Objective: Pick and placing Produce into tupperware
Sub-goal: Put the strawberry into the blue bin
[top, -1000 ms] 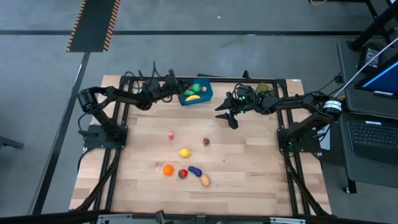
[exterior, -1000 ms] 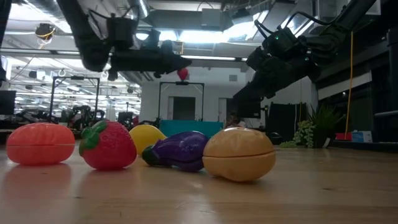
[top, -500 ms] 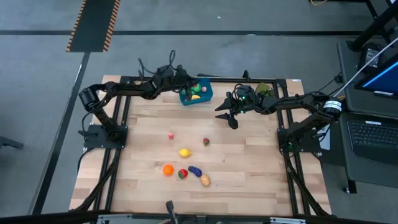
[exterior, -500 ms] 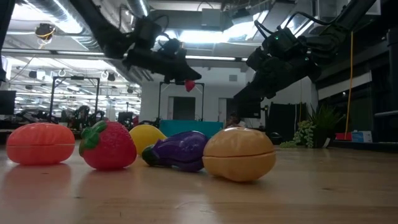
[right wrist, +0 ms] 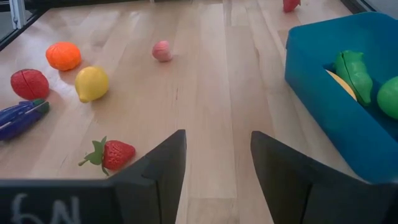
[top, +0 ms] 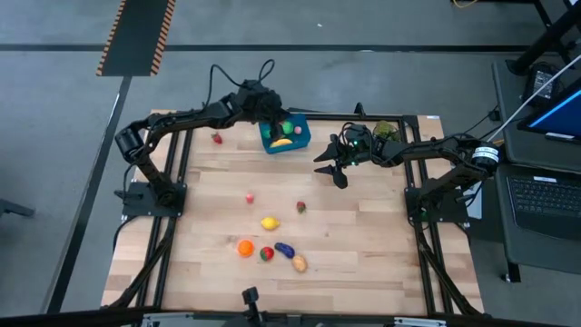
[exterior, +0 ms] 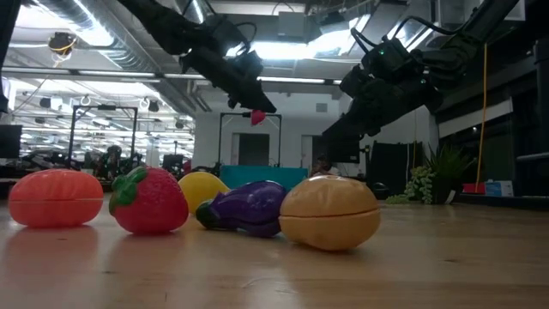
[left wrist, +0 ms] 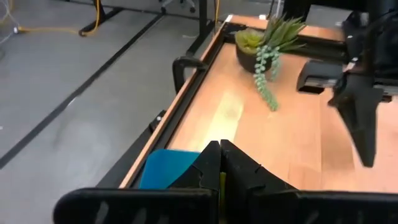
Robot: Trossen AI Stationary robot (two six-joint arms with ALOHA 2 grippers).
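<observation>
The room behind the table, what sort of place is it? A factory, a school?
Probably a robotics lab or workshop in an open industrial hall: exposed ceiling ducts, workbenches with equipment in the background, and a laptop beside the wooden table.

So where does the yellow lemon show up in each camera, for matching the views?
High view: lemon at mid-table, just above the cluster of produce.
Low view: lemon partly hidden, behind the strawberry and eggplant.
Left wrist view: not in it.
Right wrist view: lemon on the wood beside the orange.
Shared landmark: the blue tupperware, in all four.
</observation>
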